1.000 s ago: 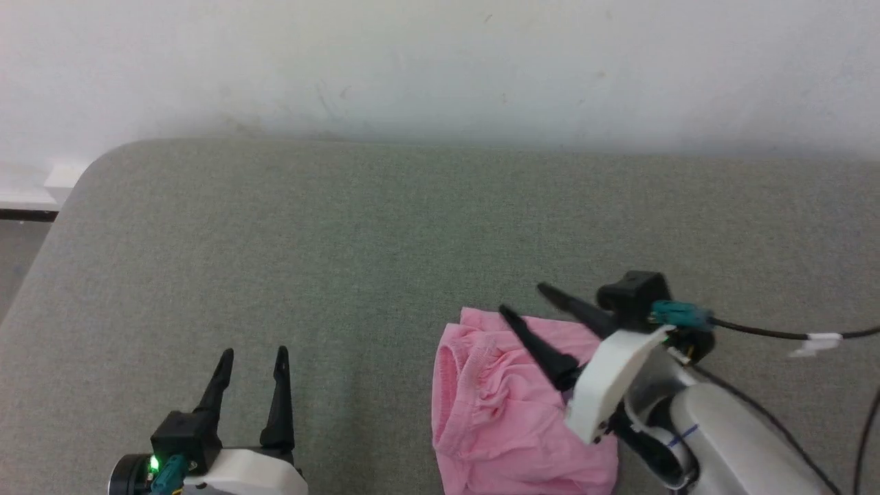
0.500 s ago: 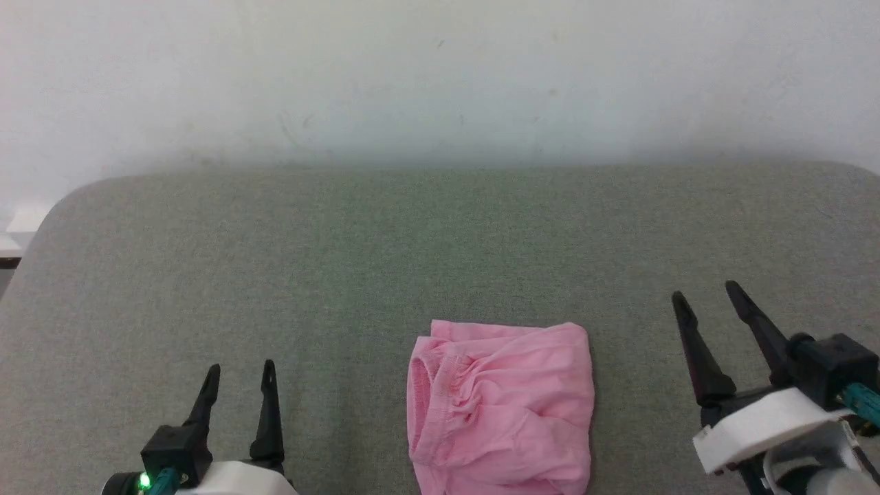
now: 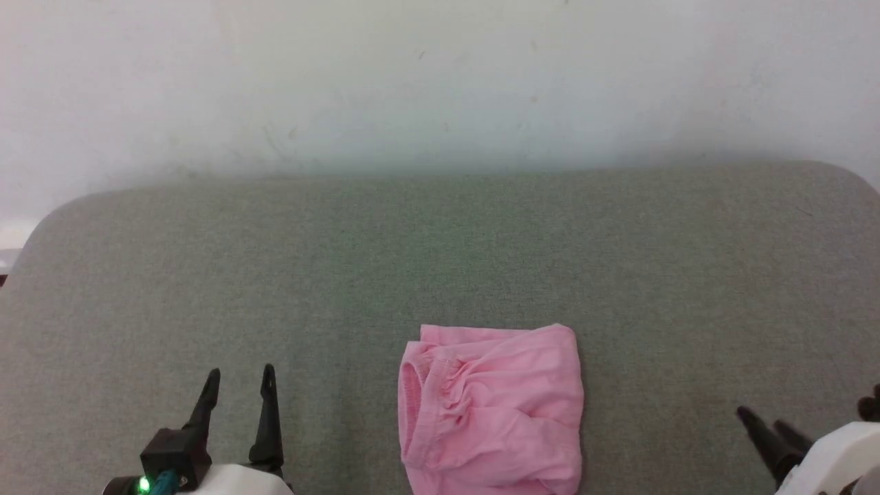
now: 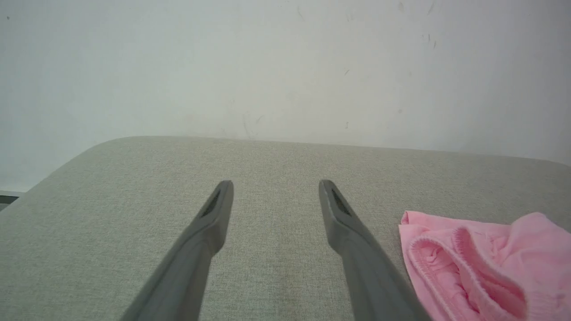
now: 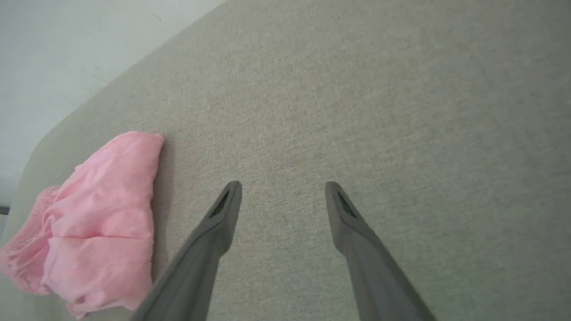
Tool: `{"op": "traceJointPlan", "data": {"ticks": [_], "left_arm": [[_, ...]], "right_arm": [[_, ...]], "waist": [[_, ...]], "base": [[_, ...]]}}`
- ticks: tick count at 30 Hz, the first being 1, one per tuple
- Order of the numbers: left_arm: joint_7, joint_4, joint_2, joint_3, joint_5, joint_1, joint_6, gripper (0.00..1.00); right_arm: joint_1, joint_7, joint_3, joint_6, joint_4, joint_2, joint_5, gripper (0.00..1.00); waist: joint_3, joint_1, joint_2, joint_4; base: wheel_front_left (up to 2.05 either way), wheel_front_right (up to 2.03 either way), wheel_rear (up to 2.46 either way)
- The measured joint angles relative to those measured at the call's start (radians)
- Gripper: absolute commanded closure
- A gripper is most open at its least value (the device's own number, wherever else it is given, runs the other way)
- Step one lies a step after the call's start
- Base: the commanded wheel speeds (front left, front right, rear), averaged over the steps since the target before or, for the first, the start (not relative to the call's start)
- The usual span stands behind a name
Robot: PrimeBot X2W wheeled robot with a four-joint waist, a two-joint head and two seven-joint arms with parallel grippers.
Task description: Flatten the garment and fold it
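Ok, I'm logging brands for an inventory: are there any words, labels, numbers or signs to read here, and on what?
None can be read.
The garment shows plain pink cloth, with no label or print in sight.
The grey padded surface and the wall bear no text.

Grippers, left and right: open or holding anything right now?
Left gripper: open, empty, beside the pink garment.
Right gripper: open, empty, clear of it.

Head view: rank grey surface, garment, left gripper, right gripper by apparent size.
1. grey surface
2. garment
3. left gripper and right gripper: not ranked. Both are cut off by the frame edge, the right more so, so what shows says little about their size.
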Motion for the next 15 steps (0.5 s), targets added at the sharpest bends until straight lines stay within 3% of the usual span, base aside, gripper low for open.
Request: {"op": "traceJointPlan", "data": {"ticks": [3,7,15], "left_arm": [[0.0,0.001,0.001,0.0,0.0,-0.002,-0.001,0.0],[0.0,0.001,0.003,0.0,0.0,-0.007,-0.002,0.0],[0.0,-0.003,0.012,-0.005,0.005,-0.027,-0.018,0.0]], "right_arm": [[-0.035,0.164,-0.006,0.0,0.088,0.022,0.165,0.0],[-0.086,0.279,0.046,0.0,0.146,0.065,0.294,0.0],[-0.209,0.261,0.247,0.0,0.282,0.104,0.385,0.0]], "waist": [[0.005,0.0001,0.0,0.008],[0.013,0.0001,0.0,0.022],[0.036,0.0001,0.0,0.047]], "base": [[0.0,0.0,0.0],[0.0,0.0,0.0],[0.0,0.0,0.0]]}}
